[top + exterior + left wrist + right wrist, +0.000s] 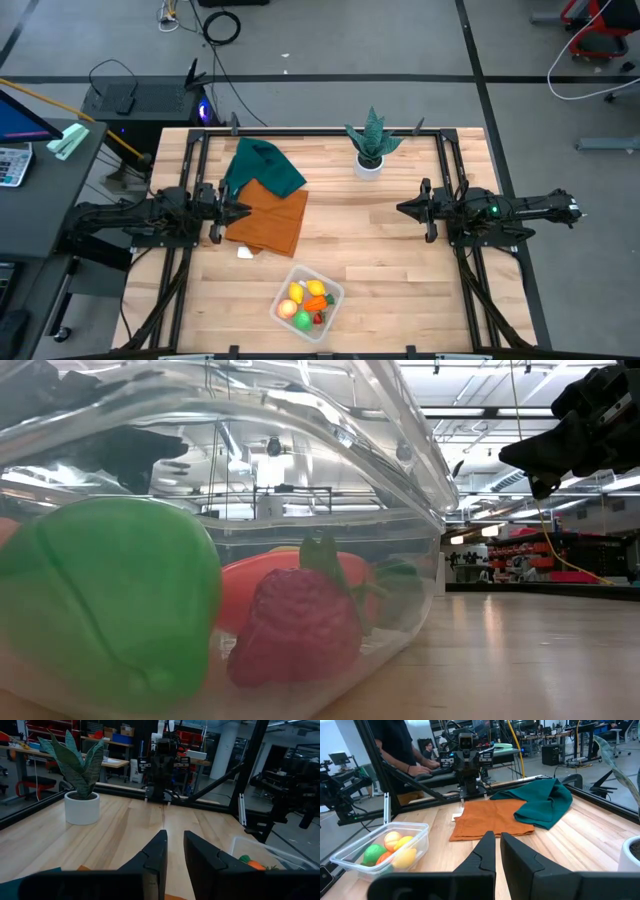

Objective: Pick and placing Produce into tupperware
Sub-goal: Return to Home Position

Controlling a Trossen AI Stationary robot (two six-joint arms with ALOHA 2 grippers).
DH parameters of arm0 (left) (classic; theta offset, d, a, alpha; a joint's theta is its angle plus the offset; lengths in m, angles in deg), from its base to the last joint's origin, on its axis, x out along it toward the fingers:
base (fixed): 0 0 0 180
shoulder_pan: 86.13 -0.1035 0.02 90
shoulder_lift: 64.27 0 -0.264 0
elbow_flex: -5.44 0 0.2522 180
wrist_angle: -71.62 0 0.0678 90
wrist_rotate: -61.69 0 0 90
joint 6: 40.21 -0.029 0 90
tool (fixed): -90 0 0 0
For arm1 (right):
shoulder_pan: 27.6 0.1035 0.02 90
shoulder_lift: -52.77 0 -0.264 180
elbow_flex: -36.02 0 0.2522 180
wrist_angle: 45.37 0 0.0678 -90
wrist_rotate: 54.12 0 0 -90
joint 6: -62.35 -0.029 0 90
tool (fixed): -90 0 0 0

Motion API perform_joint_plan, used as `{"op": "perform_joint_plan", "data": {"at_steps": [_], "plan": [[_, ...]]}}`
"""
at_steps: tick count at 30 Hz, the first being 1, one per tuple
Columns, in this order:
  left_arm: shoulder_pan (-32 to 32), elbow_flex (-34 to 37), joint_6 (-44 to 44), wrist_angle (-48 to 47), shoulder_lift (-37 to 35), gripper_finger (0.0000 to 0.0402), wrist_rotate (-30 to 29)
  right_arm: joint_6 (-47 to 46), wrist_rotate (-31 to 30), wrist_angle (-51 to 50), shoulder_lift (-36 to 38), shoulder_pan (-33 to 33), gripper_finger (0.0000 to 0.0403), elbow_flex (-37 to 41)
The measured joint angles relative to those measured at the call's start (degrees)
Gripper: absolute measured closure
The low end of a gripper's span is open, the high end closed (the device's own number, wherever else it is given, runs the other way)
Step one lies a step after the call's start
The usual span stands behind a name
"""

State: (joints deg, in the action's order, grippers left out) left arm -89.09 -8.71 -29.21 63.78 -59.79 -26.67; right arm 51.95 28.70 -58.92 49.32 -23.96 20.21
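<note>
The tupperware [335,291] is a clear shallow box near the table's near edge, resting on its base. Several produce pieces [305,300] lie inside it: yellow, orange, green and red. The low view looks through its wall [420,560] at a green piece [110,600], a red strawberry [295,630] and an orange one [260,580]. My left gripper [248,210] [175,834] hovers over the orange cloth, open by a narrow gap and holding nothing. My right gripper [400,209] [497,835] hovers at mid-right, shut and holding nothing. The two point at each other.
A spiky potted plant [370,150] stands near the far edge. A teal cloth [262,168] lies partly over an orange cloth [268,220] at left, with a small white scrap [245,253] beside it. Bare wood lies between the grippers. A person [400,745] stands beyond the table's left side.
</note>
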Motion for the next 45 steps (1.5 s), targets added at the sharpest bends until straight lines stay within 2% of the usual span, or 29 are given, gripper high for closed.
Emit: {"op": "perform_joint_plan", "data": {"at_steps": [9, 20, 45], "plan": [[0.0, 0.0, 0.0, 0.0, 0.0, 0.0322, 0.0, 0.0, 0.0, 0.0, 0.0, 0.0, 0.0402, 0.0], [0.0, 0.0, 0.0, 0.0, 0.0, 0.0333, 0.0, 0.0, 0.0, 0.0, 0.0, 0.0, 0.0402, 0.0], [0.0, 0.0, 0.0, 0.0, 0.0, 0.0323, 0.0, 0.0, 0.0, 0.0, 0.0, 0.0, 0.0402, 0.0]]}}
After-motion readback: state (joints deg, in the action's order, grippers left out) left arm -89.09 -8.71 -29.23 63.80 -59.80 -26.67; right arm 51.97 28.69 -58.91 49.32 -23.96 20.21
